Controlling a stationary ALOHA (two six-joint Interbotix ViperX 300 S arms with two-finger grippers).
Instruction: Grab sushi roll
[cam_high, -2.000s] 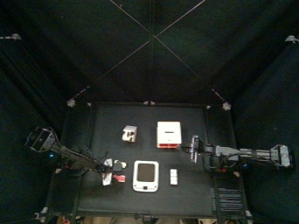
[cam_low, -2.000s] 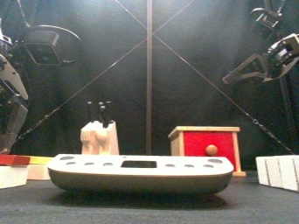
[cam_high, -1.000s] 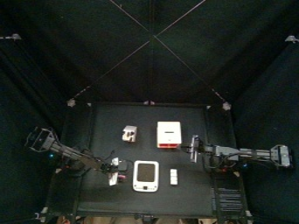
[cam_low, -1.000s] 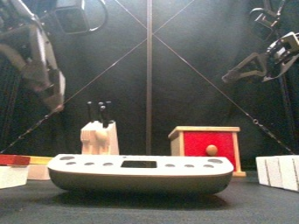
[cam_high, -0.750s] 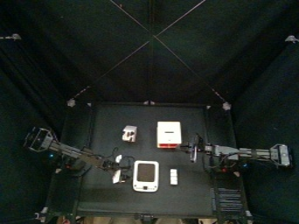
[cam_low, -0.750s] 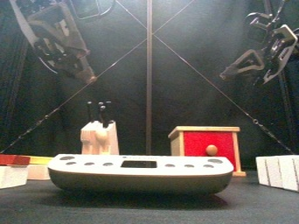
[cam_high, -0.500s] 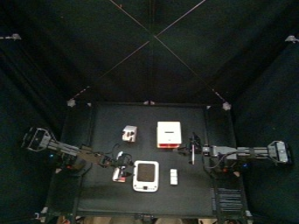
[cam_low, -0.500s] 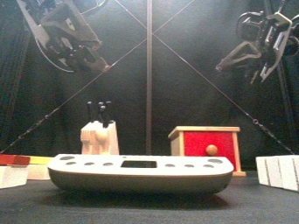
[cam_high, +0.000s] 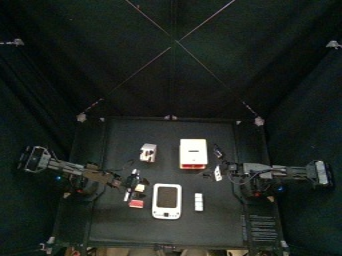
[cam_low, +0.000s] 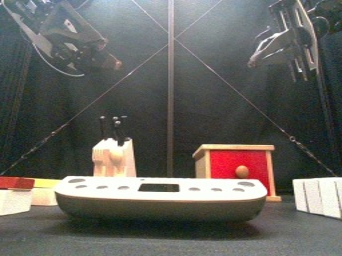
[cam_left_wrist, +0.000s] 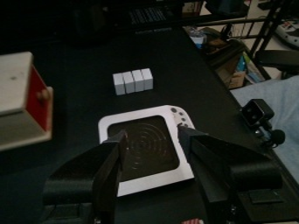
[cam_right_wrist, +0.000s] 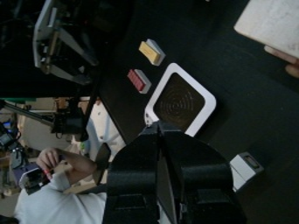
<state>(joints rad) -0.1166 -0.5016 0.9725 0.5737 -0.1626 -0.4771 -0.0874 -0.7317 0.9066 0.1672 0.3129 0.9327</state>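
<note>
Setting reads as a robotics lab test cell; small black table (cam_high: 107, 135) enclosed by black curtains (cam_high: 54, 60) on three sides, with crossed cables (cam_high: 174, 40) strung across the back wall; two black arms enter from opposite sides of the table; beyond the curtains the left wrist view shows shelving with clutter (cam_left_wrist: 228, 48) and a floor; the right wrist view shows a seated person (cam_right_wrist: 59, 188) beside more equipment, consistent with a shared working room.
</note>
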